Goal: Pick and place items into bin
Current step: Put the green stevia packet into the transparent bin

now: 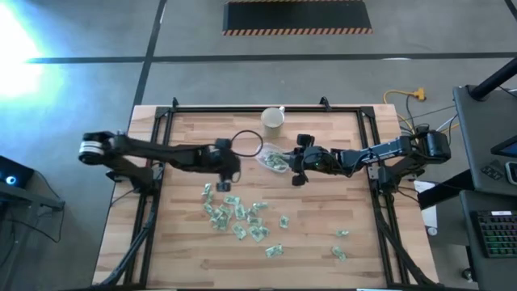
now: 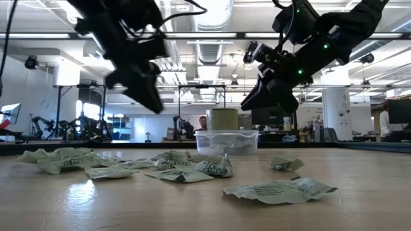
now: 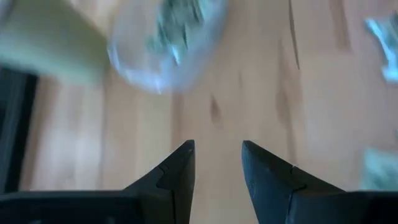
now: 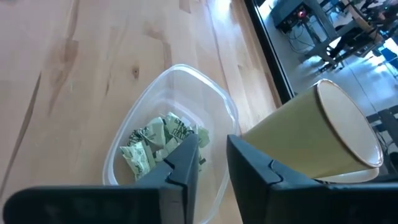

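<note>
The bin (image 1: pixel 272 159) is a small clear tub at the table's middle, toward the far edge, with a few green-and-white packets (image 4: pixel 158 143) inside. Several more packets (image 1: pixel 234 214) lie loose on the wood nearer the near edge, and two (image 1: pixel 339 242) lie off toward the right. My right gripper (image 4: pixel 211 149) hangs above the bin's right side, open by a narrow gap and holding nothing. My left gripper (image 3: pixel 217 149) is open over bare wood just left of the bin (image 3: pixel 165 43), raised above the table (image 2: pixel 144 90).
A pale cream cup (image 1: pixel 273 120) stands just beyond the bin near the far edge (image 4: pixel 311 137). Black frame rails run along the table's left, right and far sides. Bare wood lies along the near edge and at the far left.
</note>
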`<state>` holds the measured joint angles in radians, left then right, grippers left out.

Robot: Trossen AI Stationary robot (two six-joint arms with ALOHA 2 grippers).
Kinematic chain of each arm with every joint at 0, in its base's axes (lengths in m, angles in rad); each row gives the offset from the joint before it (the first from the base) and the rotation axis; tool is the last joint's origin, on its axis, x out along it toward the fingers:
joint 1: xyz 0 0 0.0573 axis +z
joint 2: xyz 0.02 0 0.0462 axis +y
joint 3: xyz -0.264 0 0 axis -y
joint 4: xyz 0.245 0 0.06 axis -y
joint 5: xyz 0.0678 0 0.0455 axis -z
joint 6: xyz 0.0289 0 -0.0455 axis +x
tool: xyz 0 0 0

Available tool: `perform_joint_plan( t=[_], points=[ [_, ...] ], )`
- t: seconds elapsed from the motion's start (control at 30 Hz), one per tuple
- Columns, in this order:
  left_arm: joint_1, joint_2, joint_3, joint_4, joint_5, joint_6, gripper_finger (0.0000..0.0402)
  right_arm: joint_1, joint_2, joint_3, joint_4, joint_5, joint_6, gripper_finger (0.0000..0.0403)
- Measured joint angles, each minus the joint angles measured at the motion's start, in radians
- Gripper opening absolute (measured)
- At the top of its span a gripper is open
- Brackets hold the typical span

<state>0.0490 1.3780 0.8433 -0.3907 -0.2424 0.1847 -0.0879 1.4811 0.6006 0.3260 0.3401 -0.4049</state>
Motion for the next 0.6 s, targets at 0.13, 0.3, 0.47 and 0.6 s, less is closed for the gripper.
perform_joint_plan(
  t=[0.13,0.3,0.47,0.6],
  points=[
    [-0.024,-0.067,-0.012,-0.166,0.002,-0.132,0.0116,0.0,0.0,0.0,0.0,0.0,0.0,0.0068],
    [-0.064,-0.124,-0.074,-0.205,0.013,-0.232,0.0116,0.0,0.0,0.0,-0.001,0.0,0.0,0.0071],
    [-0.097,-0.141,-0.121,-0.213,0.083,-0.297,0.0116,0.0,0.0,0.0,-0.001,0.001,0.002,0.0077],
    [-0.115,-0.14,-0.137,-0.268,0.104,-0.363,0.0116,0.0,0.0,0.0,-0.002,0.001,0.002,0.0076]
  ],
)
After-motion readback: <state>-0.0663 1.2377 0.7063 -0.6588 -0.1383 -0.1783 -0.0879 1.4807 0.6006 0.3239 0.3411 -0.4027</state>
